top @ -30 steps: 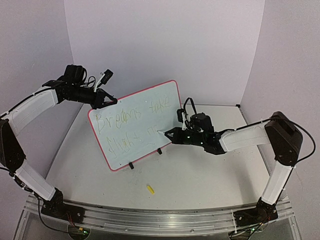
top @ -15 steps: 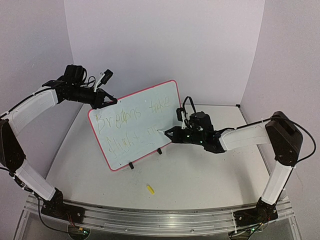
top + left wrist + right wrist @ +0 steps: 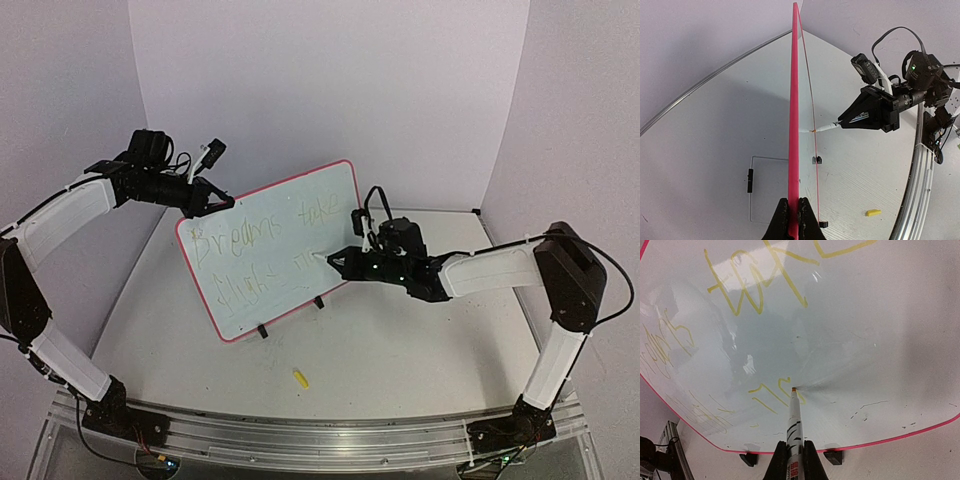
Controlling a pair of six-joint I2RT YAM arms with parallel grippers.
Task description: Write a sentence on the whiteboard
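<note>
The whiteboard (image 3: 285, 300) stands tilted on two black clip feet (image 3: 263, 331), pink-bordered, with two lines of yellow handwriting. My left gripper (image 3: 205, 203) is shut on its upper left edge; in the left wrist view the board (image 3: 794, 115) is edge-on, pinched between the fingers of that gripper (image 3: 793, 226). My right gripper (image 3: 340, 262) is shut on a white marker (image 3: 794, 422). The marker's orange tip touches the board (image 3: 850, 315) at the end of the lower yellow strokes. From the left wrist, the marker (image 3: 827, 127) meets the board's front face.
A small yellow marker cap (image 3: 300, 378) lies on the white table in front of the board, also in the left wrist view (image 3: 872, 212). Purple walls close in the back and both sides. A metal rail (image 3: 300, 440) runs along the near edge.
My right gripper has shifted slightly up and left along the board with the marker, tip still on the surface. The left arm and the board have not moved.
</note>
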